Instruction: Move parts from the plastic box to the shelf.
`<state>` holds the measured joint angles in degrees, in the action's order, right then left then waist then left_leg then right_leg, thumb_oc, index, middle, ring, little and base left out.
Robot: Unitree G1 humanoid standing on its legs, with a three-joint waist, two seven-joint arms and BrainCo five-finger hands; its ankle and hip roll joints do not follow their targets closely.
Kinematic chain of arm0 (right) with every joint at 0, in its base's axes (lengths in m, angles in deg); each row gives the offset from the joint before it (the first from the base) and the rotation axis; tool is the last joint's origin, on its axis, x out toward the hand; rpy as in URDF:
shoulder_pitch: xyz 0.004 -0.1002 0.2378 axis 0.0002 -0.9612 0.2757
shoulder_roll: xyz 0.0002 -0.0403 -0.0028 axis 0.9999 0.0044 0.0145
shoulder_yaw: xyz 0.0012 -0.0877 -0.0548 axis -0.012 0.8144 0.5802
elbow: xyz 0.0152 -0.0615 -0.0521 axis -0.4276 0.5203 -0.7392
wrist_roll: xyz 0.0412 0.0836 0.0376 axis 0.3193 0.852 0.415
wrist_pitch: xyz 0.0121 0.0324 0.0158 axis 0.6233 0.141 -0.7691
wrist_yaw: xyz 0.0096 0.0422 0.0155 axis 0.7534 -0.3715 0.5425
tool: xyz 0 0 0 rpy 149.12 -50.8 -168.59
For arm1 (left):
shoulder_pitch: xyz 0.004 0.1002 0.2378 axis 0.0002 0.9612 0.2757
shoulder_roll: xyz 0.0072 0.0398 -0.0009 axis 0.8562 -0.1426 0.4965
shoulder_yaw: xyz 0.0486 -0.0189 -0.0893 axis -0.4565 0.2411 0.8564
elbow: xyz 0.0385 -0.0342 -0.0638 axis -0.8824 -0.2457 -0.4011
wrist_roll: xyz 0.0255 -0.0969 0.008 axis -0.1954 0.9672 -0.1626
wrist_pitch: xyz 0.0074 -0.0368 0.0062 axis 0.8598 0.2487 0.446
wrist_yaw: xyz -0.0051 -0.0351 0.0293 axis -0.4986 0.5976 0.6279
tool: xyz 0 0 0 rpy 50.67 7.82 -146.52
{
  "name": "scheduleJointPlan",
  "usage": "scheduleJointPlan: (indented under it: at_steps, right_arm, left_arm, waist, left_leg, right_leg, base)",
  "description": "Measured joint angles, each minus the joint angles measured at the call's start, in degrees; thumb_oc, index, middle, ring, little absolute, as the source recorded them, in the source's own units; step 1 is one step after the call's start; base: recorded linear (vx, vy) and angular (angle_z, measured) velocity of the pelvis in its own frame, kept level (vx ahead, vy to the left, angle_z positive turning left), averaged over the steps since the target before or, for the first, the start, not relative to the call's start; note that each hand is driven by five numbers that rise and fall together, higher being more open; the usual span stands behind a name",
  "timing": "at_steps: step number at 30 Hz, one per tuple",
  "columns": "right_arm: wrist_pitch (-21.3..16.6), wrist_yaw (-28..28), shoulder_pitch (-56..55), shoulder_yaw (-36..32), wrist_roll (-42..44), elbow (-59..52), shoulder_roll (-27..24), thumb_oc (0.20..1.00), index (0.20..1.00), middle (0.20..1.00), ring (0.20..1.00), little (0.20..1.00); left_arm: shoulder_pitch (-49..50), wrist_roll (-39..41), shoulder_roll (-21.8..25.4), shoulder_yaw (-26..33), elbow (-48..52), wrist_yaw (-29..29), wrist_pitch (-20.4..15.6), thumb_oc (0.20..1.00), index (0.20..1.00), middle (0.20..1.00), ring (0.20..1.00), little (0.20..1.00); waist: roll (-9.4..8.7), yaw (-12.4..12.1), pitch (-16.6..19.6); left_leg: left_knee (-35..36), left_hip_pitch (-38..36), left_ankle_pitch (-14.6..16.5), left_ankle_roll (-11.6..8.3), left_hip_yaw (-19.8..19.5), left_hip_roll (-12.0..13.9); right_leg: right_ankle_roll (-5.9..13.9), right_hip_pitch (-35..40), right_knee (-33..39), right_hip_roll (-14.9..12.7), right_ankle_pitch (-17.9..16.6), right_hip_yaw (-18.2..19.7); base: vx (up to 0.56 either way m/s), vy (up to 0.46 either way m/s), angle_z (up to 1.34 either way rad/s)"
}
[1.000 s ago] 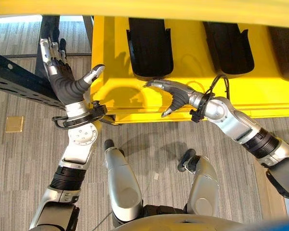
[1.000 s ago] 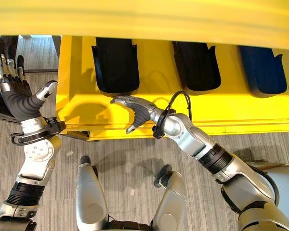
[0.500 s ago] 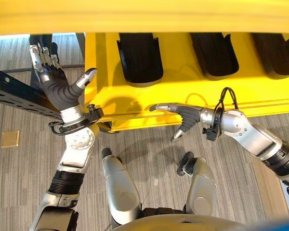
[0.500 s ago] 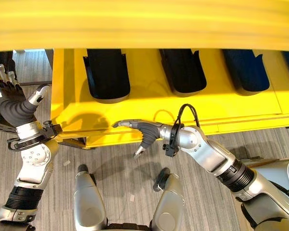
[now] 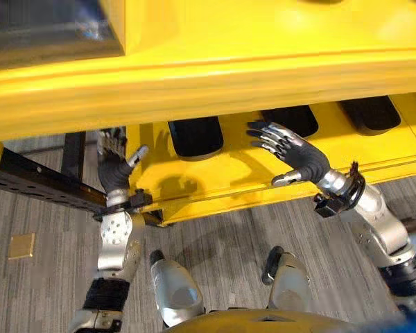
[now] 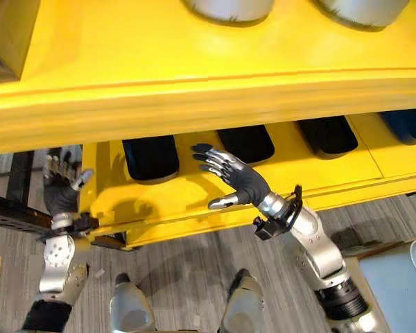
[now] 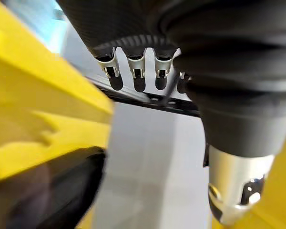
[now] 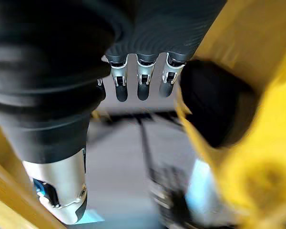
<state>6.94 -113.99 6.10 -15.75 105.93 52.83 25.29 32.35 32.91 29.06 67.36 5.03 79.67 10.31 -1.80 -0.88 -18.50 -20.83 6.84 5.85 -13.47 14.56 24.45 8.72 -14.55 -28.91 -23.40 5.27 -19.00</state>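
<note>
The yellow shelf [image 5: 215,177] has two tiers. Black curved parts [image 5: 195,136] [image 6: 246,142] lie side by side in the lower tier, partly hidden under the upper tier's front lip [image 5: 194,83]. My right hand [image 5: 299,157] is raised over the lower tier's front, open with spread fingers and holding nothing; its straight fingers [image 8: 142,78] point past a black part [image 8: 214,109]. My left hand [image 5: 114,168] points level forward, open at the shelf's left end, empty, its fingers [image 7: 133,71] straight.
A black metal frame [image 5: 41,184] runs along the left, behind my left hand. Pale round parts [image 6: 229,8] sit on the upper tier, and a dark bin [image 5: 48,28] at its left. A pale blue container's corner [image 6: 399,277] shows at lower right on the carpet floor [image 5: 48,277].
The camera has tilted up, bringing the upper tier into view. My right hand has lifted from the shelf's front edge. My left hand stays level, pointing forward, at the shelf's left end.
</note>
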Motion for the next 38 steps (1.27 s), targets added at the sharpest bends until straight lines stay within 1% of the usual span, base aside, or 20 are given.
scheduleJointPlan:
  at_steps: [2,4,7,9,12,13,14,16,17,18,19,20,22,24,26,28,29,31,34,38]
  right_arm:
    - [0.21,2.3,-3.12,-4.83,-0.01,2.45,1.72,1.0,1.0,1.0,1.0,1.0]
    - [0.68,5.84,-3.32,-7.44,0.0,4.13,1.21,1.0,1.0,1.0,1.0,1.0]
    - [0.72,7.85,-3.35,-6.53,0.04,3.82,1.21,1.0,1.0,1.0,1.0,1.0]
    - [1.13,8.53,-3.38,-4.67,0.04,4.0,1.5,1.0,1.0,1.0,1.0,1.0]
    - [1.38,8.72,-3.34,-3.25,0.03,4.03,1.56,1.0,1.0,1.0,1.0,1.0]
    - [1.5,9.27,-3.21,-3.09,0.03,4.01,1.49,1.0,1.0,1.0,1.0,1.0]
    - [2.19,9.42,-3.34,-3.14,0.04,3.95,1.31,1.0,1.0,1.0,1.0,1.0]
    - [3.08,9.57,-3.3,-2.95,0.02,3.79,1.3,1.0,1.0,1.0,1.0,1.0]
    - [3.42,9.66,-3.23,-2.92,0.05,3.69,1.17,1.0,1.0,1.0,1.0,1.0]
    - [3.38,9.69,-3.17,-3.21,0.16,3.66,0.77,1.0,1.0,1.0,1.0,1.0]
    - [3.28,10.12,-3.52,-3.46,0.22,3.65,0.8,1.0,1.0,1.0,1.0,1.0]
    - [2.72,11.54,-4.49,-3.44,1.55,3.35,0.75,1.0,1.0,1.0,1.0,1.0]
    - [1.29,13.01,-6.25,-4.07,2.34,2.62,0.76,1.0,1.0,1.0,1.0,1.0]
    - [-0.51,14.8,-6.01,-3.91,2.36,3.24,1.14,1.0,1.0,1.0,1.0,1.0]
    - [-0.76,16.01,-4.48,-2.64,2.3,3.32,1.75,1.0,1.0,1.0,1.0,1.0]
    - [-1.0,17.35,-3.28,-0.78,2.22,3.41,1.95,1.0,1.0,1.0,1.0,1.0]
    - [-1.01,18.39,-3.41,-0.26,2.21,3.45,2.1,1.0,1.0,1.0,1.0,1.0]
    - [-0.99,18.68,-3.87,-0.71,2.21,3.36,2.11,1.0,1.0,1.0,1.0,1.0]
    - [-1.41,19.34,-8.24,-4.36,2.22,1.77,2.19,1.0,1.0,1.0,1.0,1.0]
    - [-1.65,20.42,-9.11,-5.21,2.23,1.47,2.48,1.0,1.0,1.0,1.0,1.0]
  left_arm:
    - [2.15,3.3,-2.86,0.93,-1.73,-2.24,0.43,1.0,1.0,1.0,1.0,1.0]
    - [2.71,5.28,-3.04,1.87,-1.74,-4.98,1.72,1.0,1.0,1.0,1.0,1.0]
    - [0.65,4.79,-2.71,0.64,-0.4,-4.79,3.36,1.0,1.0,1.0,1.0,1.0]
    - [-0.38,4.83,-2.7,-0.49,-0.09,-1.46,4.33,1.0,1.0,1.0,1.0,1.0]
    - [0.53,5.51,-3.0,-0.89,-0.07,2.05,4.43,1.0,1.0,1.0,1.0,1.0]
    - [1.16,6.21,-3.15,-0.9,-0.11,3.92,4.35,1.0,1.0,1.0,1.0,1.0]
    - [2.16,7.59,-3.4,-0.9,-0.17,4.22,4.1,1.0,1.0,1.0,1.0,1.0]
    - [2.21,7.61,-3.34,-0.64,-0.54,4.1,3.55,1.0,1.0,1.0,1.0,1.0]
    - [2.32,7.6,-3.65,-0.62,-0.64,4.03,2.9,1.0,1.0,1.0,1.0,1.0]
    - [2.34,7.58,-3.85,-0.87,-0.75,3.39,2.79,1.0,1.0,1.0,1.0,1.0]
    - [2.48,7.55,-3.85,-0.98,-0.72,2.88,2.58,1.0,1.0,1.0,1.0,1.0]
    - [4.1,7.67,-3.82,-1.02,-0.14,0.69,1.55,1.0,1.0,1.0,1.0,1.0]
    - [6.38,7.75,-3.68,-1.03,3.15,-2.84,0.31,1.0,1.0,1.0,1.0,1.0]
    - [7.68,7.81,-2.9,-2.32,3.56,-5.68,-0.97,1.0,1.0,1.0,1.0,1.0]
    - [6.82,7.7,-2.91,-3.39,2.8,-6.12,-1.26,1.0,1.0,1.0,1.0,1.0]
    - [5.49,7.73,-3.05,-4.57,1.87,-7.42,-1.77,1.0,1.0,1.0,1.0,1.0]
    - [5.68,7.75,-3.03,-4.52,2.07,-9.51,-1.96,1.0,1.0,1.0,1.0,1.0]
    - [7.04,9.17,-2.88,-4.07,2.88,-11.36,-1.5,1.0,1.0,1.0,1.0,1.0]
    - [15.92,11.48,-1.5,-2.34,12.92,-17.36,0.63,1.0,1.0,1.0,1.0,1.0]
    - [15.99,13.67,1.19,-0.32,14.61,-20.71,3.98,1.0,1.0,1.0,1.0,1.0]
  waist:
    - [1.67,0.62,1.4]
    - [2.34,1.21,2.56]
    - [2.38,1.18,2.63]
    - [2.5,1.49,2.61]
    - [2.8,1.59,2.87]
    - [3.12,1.37,3.09]
    - [3.53,1.62,3.55]
    - [2.35,0.66,3.67]
    - [1.76,0.1,3.79]
    - [1.68,0.18,3.63]
    - [1.39,0.24,3.46]
    - [1.55,-0.18,3.53]
    - [2.21,-0.32,3.98]
    - [2.51,-1.8,4.18]
    - [2.91,-2.1,4.52]
    - [4.33,-1.93,5.75]
    - [4.99,-1.74,6.48]
    - [4.55,-2.19,6.96]
    - [3.67,-2.56,7.9]
    - [2.16,-3.15,9.55]
  left_leg:
    - [1.5,-1.48,-0.16,0.07,0.73,-0.55]
    - [2.72,-2.0,-0.81,0.32,1.02,-0.36]
    - [2.72,-2.26,-2.04,-0.39,0.34,0.74]
    - [4.92,-3.24,-3.95,1.78,-0.01,1.68]
    - [12.58,-6.57,-9.07,7.88,1.01,1.68]
    - [17.47,-7.92,-14.1,11.97,3.31,1.79]
    - [21.91,-8.1,-21.07,13.94,5.94,1.44]
    - [23.46,-6.29,-30.75,12.92,6.78,0.78]
    - [23.82,-4.72,-35.63,13.94,6.44,0.75]
    - [19.95,-2.47,-32.7,11.95,9.56,1.3]
    - [17.11,-1.65,-28.06,9.07,10.02,0.72]
    - [11.9,-1.38,-20.44,6.8,10.36,-1.5]
    - [11.13,-1.05,-17.24,6.98,9.53,-2.18]
    - [14.62,-3.53,-17.58,7.22,6.57,-2.8]
    - [16.72,-5.15,-17.28,6.87,6.78,-4.19]
    - [18.54,-6.21,-14.08,6.91,7.21,-5.5]
    - [19.74,-7.05,-12.86,6.1,7.58,-6.44]
    - [20.34,-7.75,-12.52,6.39,8.12,-7.38]
    - [22.83,-10.24,-12.47,6.37,8.66,-8.7]
    - [25.0,-11.01,-12.45,6.2,9.04,-10.3]
  right_leg:
    - [0.48,1.38,1.66,-0.09,-0.72,-0.08]
    - [0.29,1.36,1.27,0.35,-0.34,-0.1]
    - [-0.43,-0.72,-4.25,0.3,3.04,0.13]
    - [-1.59,-1.1,-7.85,0.98,6.65,-0.17]
    - [-3.32,-1.21,-8.56,2.0,8.6,-0.95]
    - [-4.73,-2.46,-9.4,2.84,9.44,-1.31]
    - [-5.83,-3.63,-9.59,3.35,9.74,-2.31]
    - [-6.75,-4.88,-9.38,3.5,9.79,-2.79]
    - [-8.26,-4.82,-8.39,3.55,9.5,-4.2]
    - [-9.23,-3.61,-7.06,2.27,9.07,-6.32]
    - [-9.34,-2.67,-5.88,2.43,8.67,-7.24]
    - [-9.03,-0.35,-3.61,3.46,7.93,-9.0]
    - [-8.46,2.34,-0.44,4.72,7.09,-10.53]
    - [-7.42,4.33,2.37,6.37,6.17,-9.71]
    - [-6.49,5.29,4.09,6.41,5.04,-8.6]
    - [-5.14,5.47,5.56,6.32,3.32,-7.52]
    - [-3.88,6.32,7.76,6.31,1.46,-7.1]
    - [-3.39,7.86,11.09,6.25,-1.1,-6.97]
    - [-1.78,12.7,18.92,7.18,-5.17,-7.79]
    - [-0.62,15.5,25.72,7.11,-9.12,-8.59]
  base:
    - [0.06,-0.053,-0.03]
    - [0.08,-0.276,0.01]
    - [0.11,-0.313,0.07]
    - [0.18,-0.252,0.11]
    - [0.08,-0.085,0.03]
    - [-0.03,-0.143,0.07]
    - [-0.06,-0.124,0.09]
    - [-0.13,-0.144,0.19]
    - [-0.18,-0.185,0.36]
    - [-0.14,-0.161,0.45]
    - [-0.1,-0.126,0.48]
    - [-0.03,-0.037,0.44]
    - [0.03,0.132,0.47]
    - [0.03,0.224,0.15]
    - [0.03,0.316,0.05]
    - [-0.01,0.218,-0.01]
    - [-0.06,0.162,-0.07]
    - [-0.06,0.197,-0.05]
    - [-0.01,0.105,0.01]
    - [0.0,0.035,0.05]
